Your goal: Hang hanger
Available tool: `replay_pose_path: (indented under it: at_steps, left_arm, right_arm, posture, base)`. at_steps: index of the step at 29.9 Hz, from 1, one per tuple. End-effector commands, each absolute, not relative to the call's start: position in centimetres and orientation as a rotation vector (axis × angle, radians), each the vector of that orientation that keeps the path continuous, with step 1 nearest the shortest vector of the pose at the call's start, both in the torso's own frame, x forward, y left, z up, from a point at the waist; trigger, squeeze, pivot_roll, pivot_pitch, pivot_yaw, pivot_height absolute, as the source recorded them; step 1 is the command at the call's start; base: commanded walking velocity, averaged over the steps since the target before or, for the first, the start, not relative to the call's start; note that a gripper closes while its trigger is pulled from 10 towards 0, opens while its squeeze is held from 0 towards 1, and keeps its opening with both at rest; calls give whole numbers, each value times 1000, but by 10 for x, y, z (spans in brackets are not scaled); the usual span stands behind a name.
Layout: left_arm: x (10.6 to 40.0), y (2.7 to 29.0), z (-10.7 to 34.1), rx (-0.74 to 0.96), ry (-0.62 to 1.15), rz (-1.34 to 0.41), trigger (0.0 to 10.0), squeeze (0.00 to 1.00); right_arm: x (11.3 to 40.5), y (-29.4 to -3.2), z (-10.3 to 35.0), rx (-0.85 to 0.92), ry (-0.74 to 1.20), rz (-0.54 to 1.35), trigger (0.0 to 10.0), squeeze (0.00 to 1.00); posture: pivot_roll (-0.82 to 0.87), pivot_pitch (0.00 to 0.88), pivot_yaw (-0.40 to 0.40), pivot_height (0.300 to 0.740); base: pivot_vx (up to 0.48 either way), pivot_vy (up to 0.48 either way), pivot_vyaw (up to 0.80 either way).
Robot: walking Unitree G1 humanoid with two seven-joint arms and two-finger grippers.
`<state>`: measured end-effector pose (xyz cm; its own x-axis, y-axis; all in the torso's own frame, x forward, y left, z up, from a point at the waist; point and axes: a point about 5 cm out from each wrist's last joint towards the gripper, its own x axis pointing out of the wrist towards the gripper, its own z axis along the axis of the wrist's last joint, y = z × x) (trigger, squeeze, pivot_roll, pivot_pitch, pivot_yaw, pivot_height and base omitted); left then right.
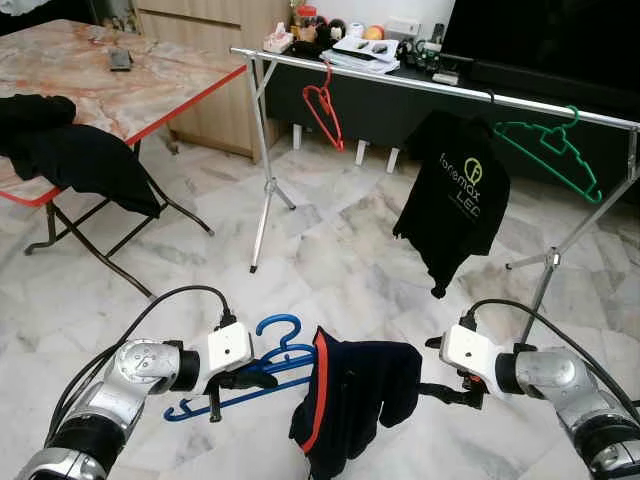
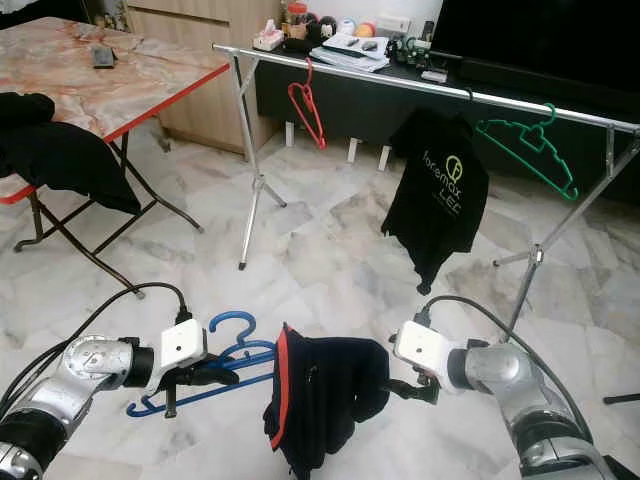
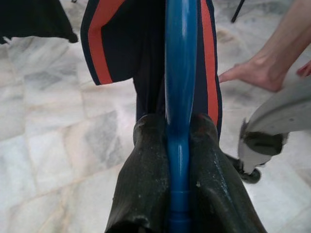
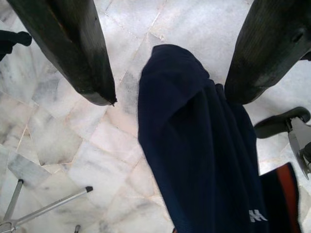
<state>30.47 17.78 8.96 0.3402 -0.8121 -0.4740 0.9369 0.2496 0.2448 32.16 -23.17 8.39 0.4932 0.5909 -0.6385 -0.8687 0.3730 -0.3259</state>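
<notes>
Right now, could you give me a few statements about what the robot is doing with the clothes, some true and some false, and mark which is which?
1. The left tool grips a blue hanger. True.
2. A dark garment hangs on that hanger. True.
3. The right tool is clamped shut on the garment. False: its fingers are open, with the cloth between them.
4. The rail holds a red hanger, a black shirt and a green hanger. True.
5. The blue hanger is hooked on the rail. False: it is held low over the floor.
</notes>
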Motion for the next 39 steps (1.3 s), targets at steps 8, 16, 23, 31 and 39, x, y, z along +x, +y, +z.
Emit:
replay_pose_path:
  at_steps: [8,16,23,31,39]
  left_arm:
    - [304,176,117,496,196,-1255,0,0]
    - [303,173,124,477,181,-1283,0,0]
    - [301,167,140,427,137,-1320,0,0]
    - [299,161,152,394,97,-1349,0,0]
    - [298,157,162,367,69,-1360,0,0]
  right_arm:
    - [310,-247,73,-624,497,918,10000,0]
    - [308,-248,68,-603,507,891,10000,0]
    - [305,-246,62,-519,489,846,10000,0]
    - [305,-241,60,-429,461,826,10000,0]
    - [303,-233,52,-331,448,808,2745,0]
  posture:
    - [-22,111,-62,740]
    - [-19,106,-59,740]
    - [-14,98,-55,740]
    - [-8,92,-52,740]
    - [-2,88,-49,740]
  base:
    - [0,0,0]
    - [0,0,0]
    - [0,0,0]
    - [0,0,0]
    - [0,0,0]
